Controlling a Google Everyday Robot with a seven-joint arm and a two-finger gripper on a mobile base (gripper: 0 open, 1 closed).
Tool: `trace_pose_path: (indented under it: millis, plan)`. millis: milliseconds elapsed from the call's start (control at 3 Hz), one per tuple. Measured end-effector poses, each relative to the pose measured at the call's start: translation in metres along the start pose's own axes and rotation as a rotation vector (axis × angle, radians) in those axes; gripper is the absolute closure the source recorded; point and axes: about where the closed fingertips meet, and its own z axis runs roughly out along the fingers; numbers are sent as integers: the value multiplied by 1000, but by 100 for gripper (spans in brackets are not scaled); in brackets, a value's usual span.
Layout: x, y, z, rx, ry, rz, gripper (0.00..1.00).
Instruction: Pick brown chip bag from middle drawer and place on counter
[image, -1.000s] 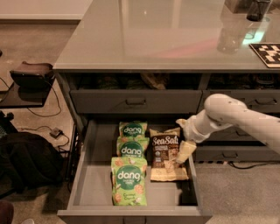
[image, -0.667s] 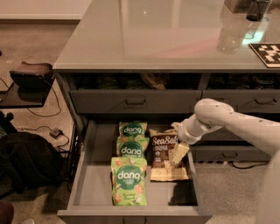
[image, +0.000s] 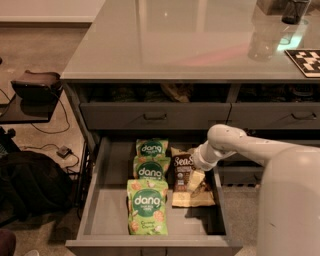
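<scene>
The middle drawer (image: 107, 210) is pulled open under the counter (image: 175, 40). The brown chip bag (image: 181, 169), with white "Sea Salt" lettering and tan edges, lies flat on the drawer floor at its right side. Three green "dang" bags (image: 147, 206) lie in a row to its left. My gripper (image: 196, 180) reaches in from the right on a white arm and sits low over the right half of the brown bag, hiding part of it. The counter top near the drawer is bare.
Closed grey drawer fronts with bar handles (image: 155, 117) sit above the open drawer. A dark cup (image: 262, 42) and a checkered marker (image: 306, 61) stand on the counter's far right. A black bag (image: 30, 182) and a dark stand (image: 35, 87) are on the floor at left.
My arm has swung left and down into the drawer, and the gripper has come from beside the brown chip bag to over it. The bags have not moved.
</scene>
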Motion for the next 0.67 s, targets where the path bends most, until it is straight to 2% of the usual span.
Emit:
trace_pose_path:
  millis: [667]
  plan:
    - [16, -5, 69, -63, -15, 43, 0]
